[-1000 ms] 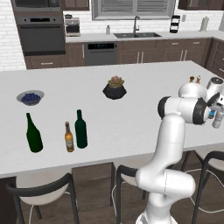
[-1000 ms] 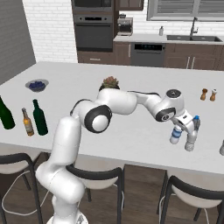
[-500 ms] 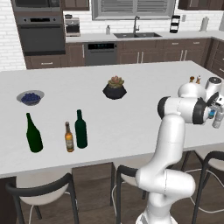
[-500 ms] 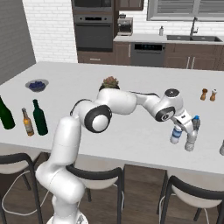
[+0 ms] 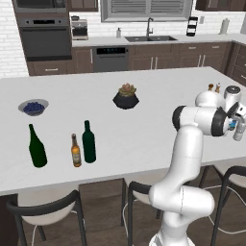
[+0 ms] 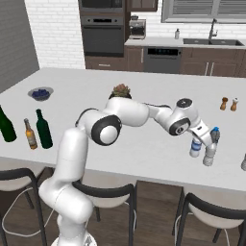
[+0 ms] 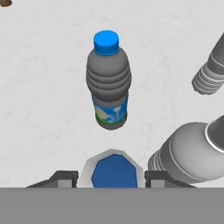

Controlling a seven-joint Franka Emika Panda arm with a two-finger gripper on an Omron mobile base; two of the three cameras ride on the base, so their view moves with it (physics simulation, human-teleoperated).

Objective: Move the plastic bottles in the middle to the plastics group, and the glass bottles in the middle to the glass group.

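My gripper (image 7: pixel 113 178) is open around a small plastic bottle (image 7: pixel 113 168) with a blue top at the right end of the island; it also shows as gripper (image 6: pixel 213 137) and gripper (image 5: pixel 234 124). A clear bottle with a blue label (image 7: pixel 108 83) (image 6: pixel 195 147) stands just beyond it. Two more clear bottles stand close by (image 7: pixel 190 153) (image 7: pixel 210 74). Which of them is the plastics group I cannot tell. At the left end, the straight green glass bottle (image 5: pixel 88 142) stands beside the brown beer bottle (image 5: pixel 75 151) and the wide green wine bottle (image 5: pixel 36 147).
A potted plant (image 5: pixel 126 96) sits mid-counter and a bowl of blueberries (image 5: pixel 33 106) at the far left. Salt and pepper shakers (image 6: pixel 228 103) stand behind the gripper. The counter's front edge (image 6: pixel 158 178) runs close to the bottles, with stools (image 6: pixel 211 211) below.
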